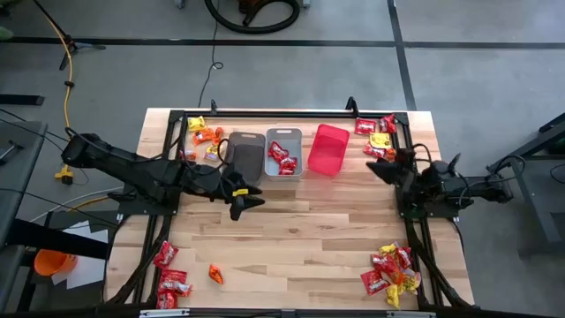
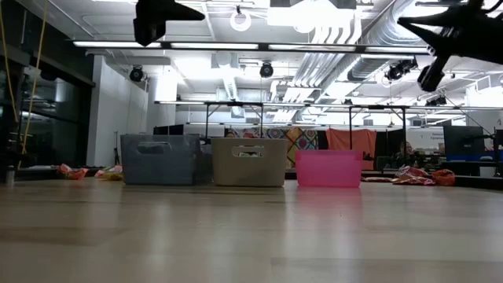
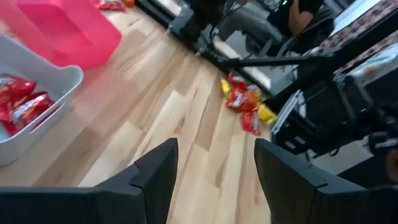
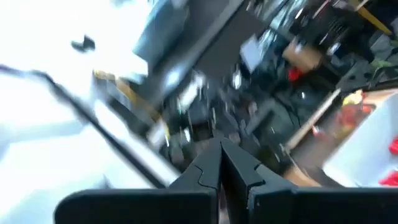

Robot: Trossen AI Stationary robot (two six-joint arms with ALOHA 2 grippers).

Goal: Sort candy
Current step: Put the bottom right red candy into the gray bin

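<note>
The left gripper [image 1: 250, 201] hangs over the bare table just in front of the brown bin [image 1: 245, 154], fingers spread and empty. The right gripper [image 1: 374, 168] is raised at the right edge, fingers pressed together. Candy [image 1: 389, 269] lies in heaps at the table's corners — a few red pieces sit in the grey bin [image 1: 284, 153].

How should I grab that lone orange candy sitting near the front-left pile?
Come straight down with the left pincer, which is open and empty. The orange candy lies flat and alone on the table, apart from the red candies beside it. Pinch across its narrower middle; probably avoid the wrapper's ends, which may slip.
</note>
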